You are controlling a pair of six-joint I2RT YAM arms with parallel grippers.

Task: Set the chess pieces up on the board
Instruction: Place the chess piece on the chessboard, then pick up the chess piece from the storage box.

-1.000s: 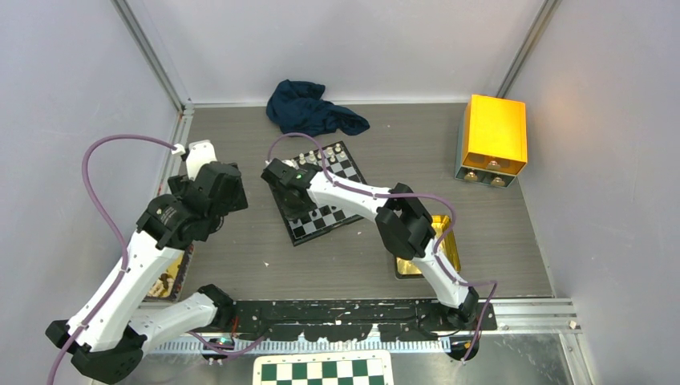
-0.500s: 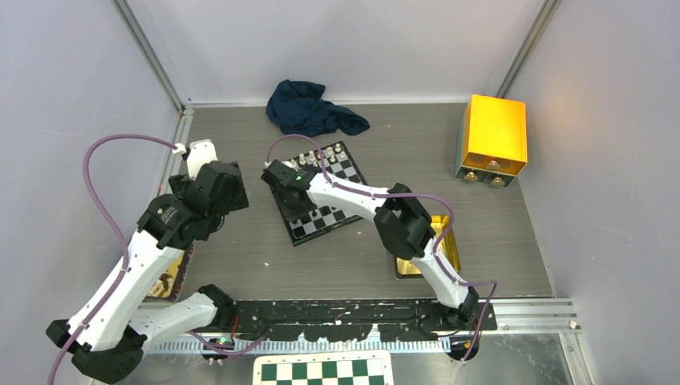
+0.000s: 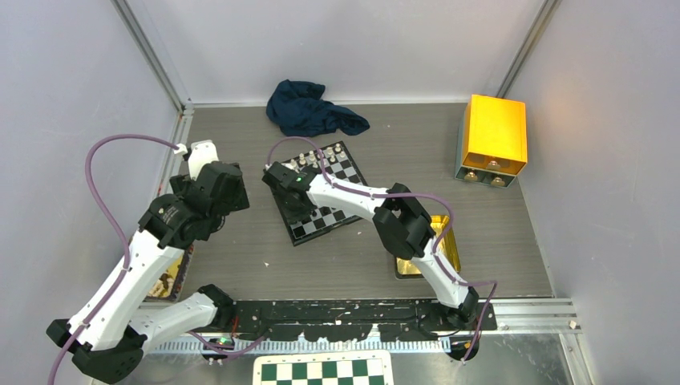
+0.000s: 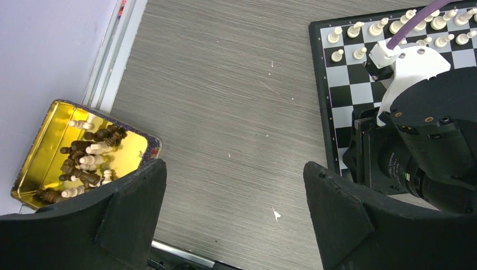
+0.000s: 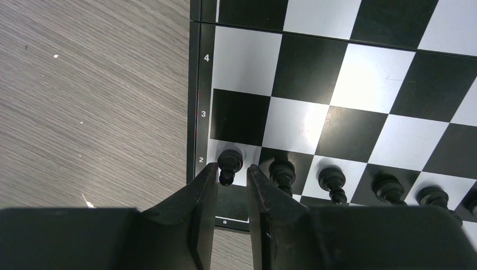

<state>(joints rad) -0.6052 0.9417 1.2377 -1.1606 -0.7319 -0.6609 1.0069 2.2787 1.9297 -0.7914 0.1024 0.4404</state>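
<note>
While my right gripper stands parted astride the black pawn on rank 2 — barely clear — I should rise straight up, not sideways, sparing its neighbour.

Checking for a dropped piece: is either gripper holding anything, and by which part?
Nothing held: left gripper open, empty; right gripper open around a standing black pawn, apparently not touching it.

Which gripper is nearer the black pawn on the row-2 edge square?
Right. The right gripper is at the black pawn, with a finger on each side of it. The left gripper hangs open over the table, off the chessboard's side edge.
</note>
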